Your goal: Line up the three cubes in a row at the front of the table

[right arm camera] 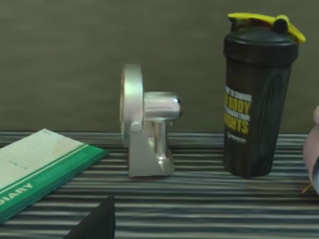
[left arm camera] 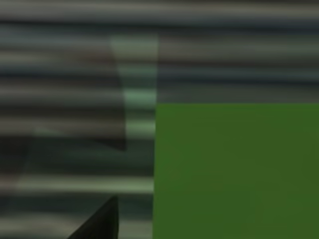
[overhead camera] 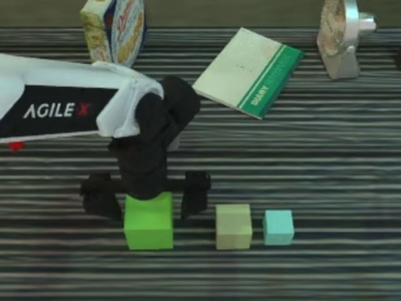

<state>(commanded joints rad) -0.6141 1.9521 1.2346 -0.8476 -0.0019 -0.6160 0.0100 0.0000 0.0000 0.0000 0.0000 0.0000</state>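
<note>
"AGILEX" on left arm (overhead camera: 56, 103), "DIARY" on book (overhead camera: 247, 72)

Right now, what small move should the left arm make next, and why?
Probably lift the left gripper straight up. Its open fingers stand either side of the green cube, which sits on the table in a row with the olive-yellow cube and cyan cube.

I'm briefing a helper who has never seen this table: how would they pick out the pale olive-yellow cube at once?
Start at the striped table and look along its front edge, where three cubes sit in a row. The pale olive-yellow cube is the middle one. It is smaller than the bright green cube on its left, under the left claw, and larger than the light cyan cube on its right.
</note>
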